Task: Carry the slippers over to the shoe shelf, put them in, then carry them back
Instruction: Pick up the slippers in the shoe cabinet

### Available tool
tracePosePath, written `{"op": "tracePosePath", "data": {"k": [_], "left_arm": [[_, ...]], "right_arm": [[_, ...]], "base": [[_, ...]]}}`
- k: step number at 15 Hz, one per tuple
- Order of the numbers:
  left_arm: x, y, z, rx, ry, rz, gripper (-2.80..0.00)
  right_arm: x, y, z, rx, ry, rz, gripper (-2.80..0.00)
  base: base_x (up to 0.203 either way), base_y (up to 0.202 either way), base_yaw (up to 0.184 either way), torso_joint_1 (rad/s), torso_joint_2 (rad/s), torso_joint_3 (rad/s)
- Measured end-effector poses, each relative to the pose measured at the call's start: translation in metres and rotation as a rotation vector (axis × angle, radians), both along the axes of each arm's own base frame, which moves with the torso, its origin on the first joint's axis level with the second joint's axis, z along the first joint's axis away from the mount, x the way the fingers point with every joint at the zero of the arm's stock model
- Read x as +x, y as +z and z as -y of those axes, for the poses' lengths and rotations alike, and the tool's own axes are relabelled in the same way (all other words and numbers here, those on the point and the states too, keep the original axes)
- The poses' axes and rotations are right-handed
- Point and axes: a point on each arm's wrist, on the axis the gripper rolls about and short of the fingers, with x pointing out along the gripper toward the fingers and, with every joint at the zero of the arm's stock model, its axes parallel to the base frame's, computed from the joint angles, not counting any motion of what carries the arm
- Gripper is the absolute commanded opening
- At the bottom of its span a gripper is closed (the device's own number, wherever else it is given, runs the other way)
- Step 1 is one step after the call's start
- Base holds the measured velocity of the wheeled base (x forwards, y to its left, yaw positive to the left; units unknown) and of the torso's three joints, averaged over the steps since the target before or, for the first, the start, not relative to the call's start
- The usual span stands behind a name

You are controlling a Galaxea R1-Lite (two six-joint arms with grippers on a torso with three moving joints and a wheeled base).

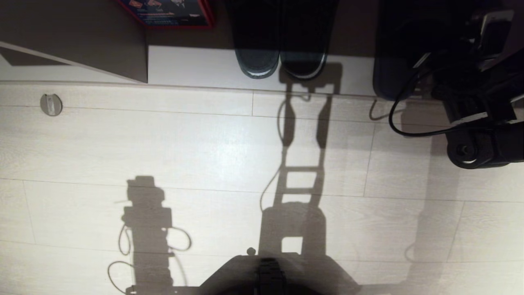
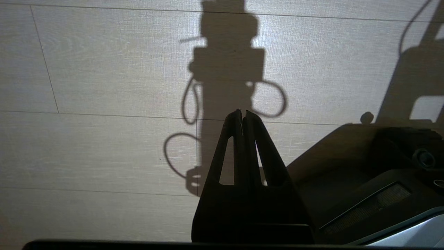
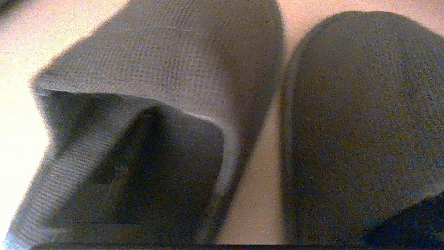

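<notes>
I am hovering my right arm (image 1: 470, 90) at the right edge of the head view, beside the shelf (image 1: 196, 65), its jaws spread wide and gripping nothing. The slippers (image 1: 280, 45) are lying side by side in the shelf opening, heels poking out over its pale ledge. My left gripper (image 2: 242, 113) is hanging over the floor (image 1: 163, 143), fingers pressed together, empty.
</notes>
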Motion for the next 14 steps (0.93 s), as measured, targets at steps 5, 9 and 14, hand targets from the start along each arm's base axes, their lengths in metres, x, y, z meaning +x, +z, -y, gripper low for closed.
{"op": "tracePosePath", "data": {"k": [5,9,14], "left_arm": [[0.000,0.000,0.000,0.000,0.001,0.000,-2.80],[0.000,0.000,0.000,-0.001,0.001,0.000,-2.80],[0.000,0.000,0.000,-0.001,0.001,0.000,-2.80]], "right_arm": [[0.014,0.008,-0.002,0.008,0.012,0.056,-2.80],[0.016,0.008,-0.001,0.010,0.012,0.062,-2.80],[-0.014,0.001,-0.001,0.002,0.022,-0.091,-2.80]], "base": [[0.000,0.000,0.000,0.000,0.00,0.000],[0.000,0.000,0.000,0.000,0.00,0.000],[0.000,0.000,0.000,0.000,0.00,0.000]]}}
